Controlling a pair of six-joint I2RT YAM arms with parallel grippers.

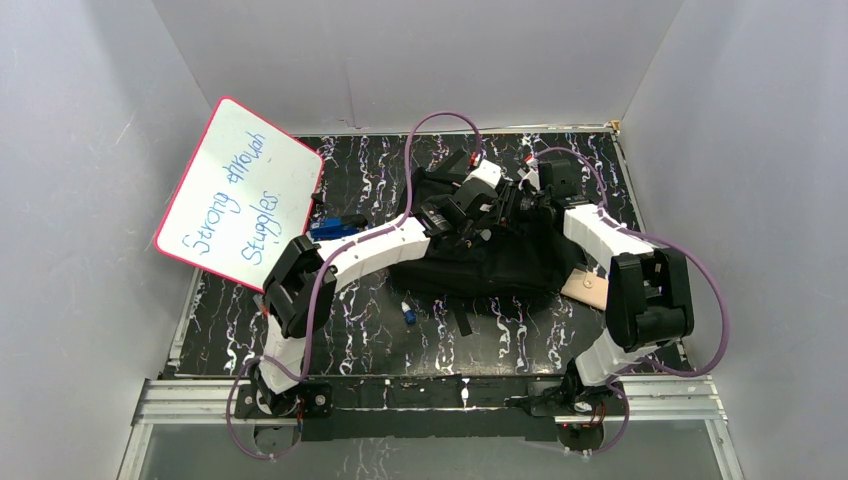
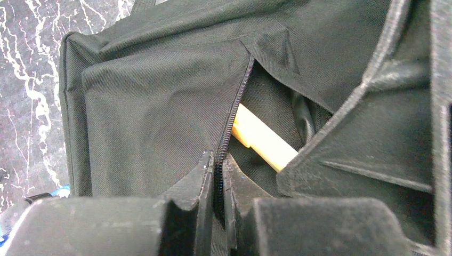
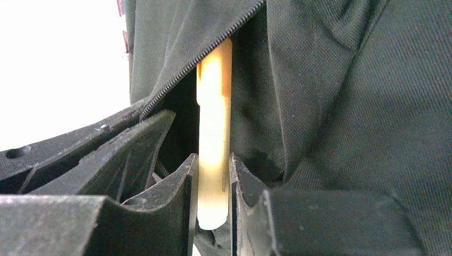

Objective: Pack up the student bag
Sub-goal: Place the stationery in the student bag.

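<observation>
Mid-table lay the large black soft fabric backpack (image 1: pixel 500 265) on the black white-veined tabletop (image 1: pixel 500 345), both arms reaching over it. The left gripper (image 2: pixel 216 178) had its fingers pressed together on the zipper edge of the bag's opening. The right gripper (image 3: pixel 213 173) pinched a pale yellow stick (image 3: pixel 214 106), whose far end sat inside that opening.

On my left wrist feed the left gripper (image 2: pixel 216 166) has its jaws pinched on the zipper edge (image 2: pixel 234 109) of the student bag (image 2: pixel 149 101). Through the gap I see a pale yellow bar (image 2: pixel 262 140) inside. Marbled black desk (image 2: pixel 24 80) shows at left.
</observation>
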